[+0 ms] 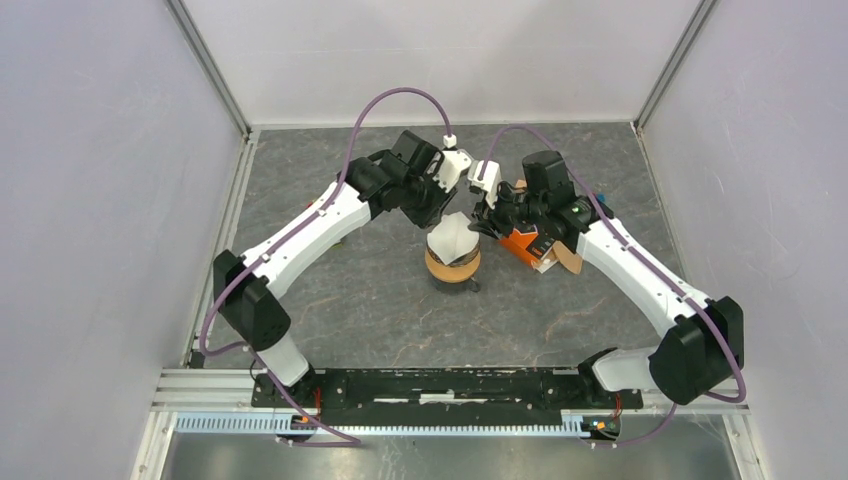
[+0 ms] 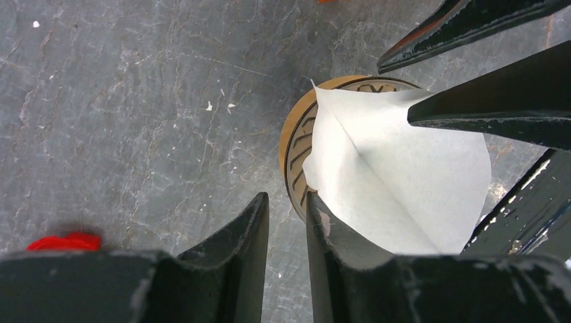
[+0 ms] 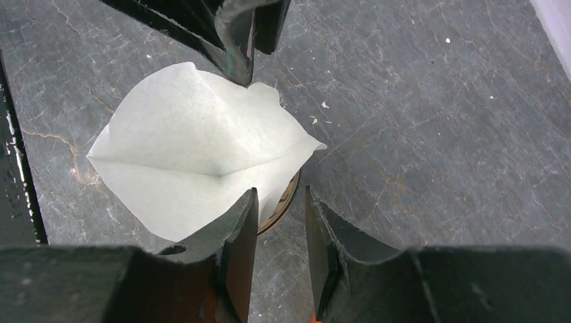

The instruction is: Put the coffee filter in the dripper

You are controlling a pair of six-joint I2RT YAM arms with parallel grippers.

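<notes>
Pushing gently works best: the coffee filter (image 2: 397,182) sits over the tan dripper (image 2: 293,134), hiding only part of it. Left claw (image 2: 286,202) and right claw (image 3: 279,198) are both narrow, gripping nothing, so nudge the paper down evenly without crushing it.

The right pincer (image 3: 280,195) fills the bottom edge, its two dark fingers (image 3: 236,242) standing apart with a narrow gap between them. The white coffee filter (image 3: 195,151) lies spread and creased just beyond, and its near edge passes under the picture-left finger. In the gap, a curved tan rim (image 3: 286,202) peeks from below the paper. At the top, the left pincer (image 3: 254,60) reaches down, one tip meeting the filter's far edge. The grey veined counter (image 3: 438,134) lies all around.
</notes>
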